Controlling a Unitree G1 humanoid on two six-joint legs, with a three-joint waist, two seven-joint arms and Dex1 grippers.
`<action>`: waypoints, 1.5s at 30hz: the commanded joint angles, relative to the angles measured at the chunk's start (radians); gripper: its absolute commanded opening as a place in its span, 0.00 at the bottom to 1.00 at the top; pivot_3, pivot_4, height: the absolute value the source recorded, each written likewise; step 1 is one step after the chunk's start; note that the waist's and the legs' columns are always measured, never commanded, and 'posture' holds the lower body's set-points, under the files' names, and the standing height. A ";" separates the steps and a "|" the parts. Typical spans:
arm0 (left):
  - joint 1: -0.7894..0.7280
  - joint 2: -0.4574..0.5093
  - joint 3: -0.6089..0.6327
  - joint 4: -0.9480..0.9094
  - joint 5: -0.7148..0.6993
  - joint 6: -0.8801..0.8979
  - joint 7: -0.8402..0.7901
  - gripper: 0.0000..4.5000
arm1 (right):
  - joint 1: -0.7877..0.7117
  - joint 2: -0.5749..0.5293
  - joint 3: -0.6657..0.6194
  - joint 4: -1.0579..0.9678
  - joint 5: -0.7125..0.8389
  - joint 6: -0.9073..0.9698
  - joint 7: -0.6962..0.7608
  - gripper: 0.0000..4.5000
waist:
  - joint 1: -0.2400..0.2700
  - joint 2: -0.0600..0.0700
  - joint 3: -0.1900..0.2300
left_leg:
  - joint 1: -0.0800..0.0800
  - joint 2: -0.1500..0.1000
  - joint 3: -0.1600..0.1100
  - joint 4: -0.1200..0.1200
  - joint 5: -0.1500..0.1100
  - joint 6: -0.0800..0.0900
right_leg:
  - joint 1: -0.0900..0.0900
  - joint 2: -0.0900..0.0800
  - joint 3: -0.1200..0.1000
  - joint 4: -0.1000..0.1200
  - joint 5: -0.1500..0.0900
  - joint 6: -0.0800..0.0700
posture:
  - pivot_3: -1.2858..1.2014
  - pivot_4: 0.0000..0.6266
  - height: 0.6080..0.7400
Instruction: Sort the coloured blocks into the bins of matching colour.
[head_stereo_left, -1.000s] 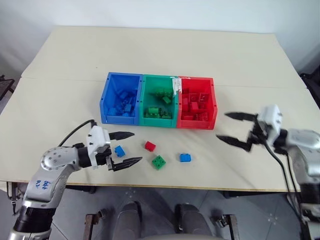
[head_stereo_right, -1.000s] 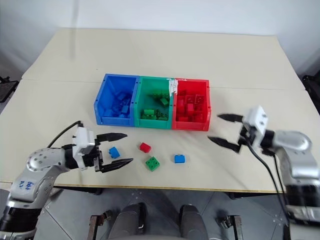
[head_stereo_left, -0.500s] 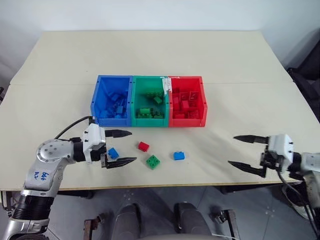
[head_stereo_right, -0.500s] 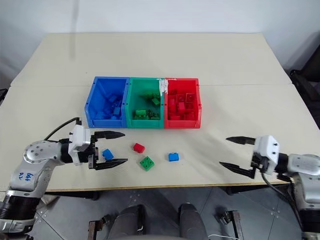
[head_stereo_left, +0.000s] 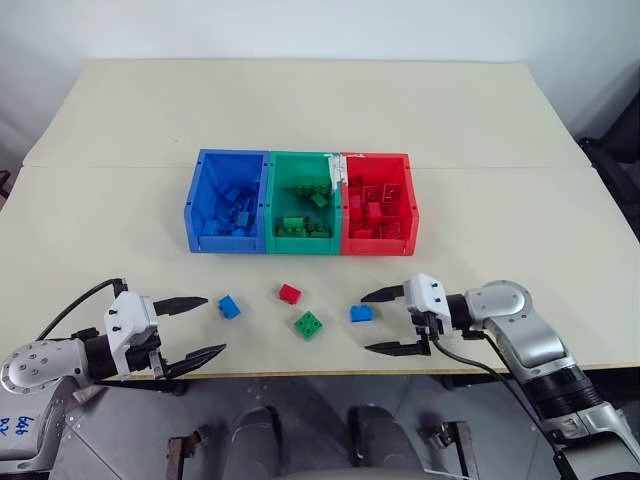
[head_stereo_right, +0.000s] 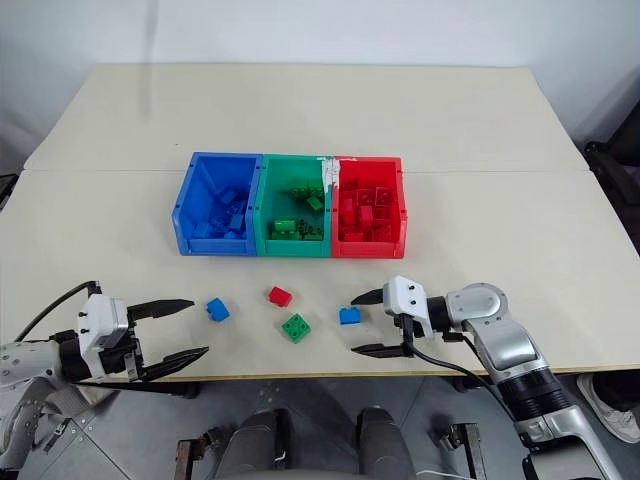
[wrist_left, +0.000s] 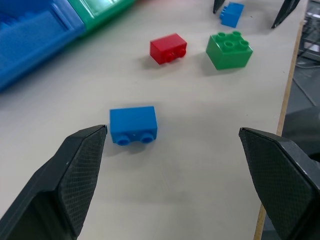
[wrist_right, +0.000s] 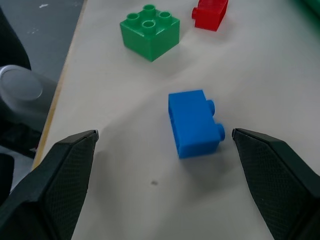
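4 loose blocks lie on the worktop (head_stereo_left: 520, 220) in front of the bins (head_stereo_left: 300, 203): a blue block (head_stereo_left: 229, 306) nearest the left gripper (head_stereo_left: 198, 326), a red block (head_stereo_left: 290, 293), a green block (head_stereo_left: 309, 325) w/ 4 studs on top, & a 2nd blue block (head_stereo_left: 360, 313) on its side.

The right gripper (head_stereo_left: 384, 321) sits low by that 2nd blue block, jaws apart, one tip on each side of it, not touching. The left gripper hangs near the front edge, jaws wide apart, holding nothing; the 1st blue block is just past its tips.

The bins are 3 joined boxes in a row: blue on the robot's left, green in the middle, red on the right. Each has a heap of same-colour blocks inside. White tape (head_stereo_left: 336, 172) is on the rim btw green & red.

Nothing lies btw the jaws & the loose blocks. Can't count the blocks in the bins; they pile up & the front walls hide some.

The worktop is pale beige w/ a seam across it behind the bins. A pale wall is behind, grey floor below the front edge.
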 joint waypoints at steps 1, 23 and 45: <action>0.016 -0.008 0.030 -0.048 -0.023 -0.003 0.019 1.00 | -0.003 0.003 0.006 0.000 -0.008 -0.003 0.001 0.72 | -0.001 0.000 0.000 | 0.000 0.000 0.000 0.000 0.000 0.000 | 0.000 0.000 0.000 0.000 0.000 0.000 | 0.52 0.24 1.00; 0.095 -0.189 0.131 -0.219 -0.080 0.103 0.345 1.00 | -0.460 0.449 0.062 0.011 -0.001 0.370 -0.439 0.20 | -0.020 -0.002 -0.001 | 0.003 0.007 0.005 -0.001 -0.003 -0.005 | -0.007 0.004 0.000 0.009 -0.001 -0.004 | 0.52 0.24 1.00; 0.089 -0.211 0.120 -0.177 -0.081 0.071 0.338 1.00 | -0.538 0.480 -0.037 0.177 -0.030 0.043 -0.378 0.99 | -0.033 -0.007 -0.004 | -0.010 0.008 0.010 0.000 -0.002 -0.009 | -0.023 0.002 0.000 0.014 -0.002 -0.004 | 0.52 0.24 1.00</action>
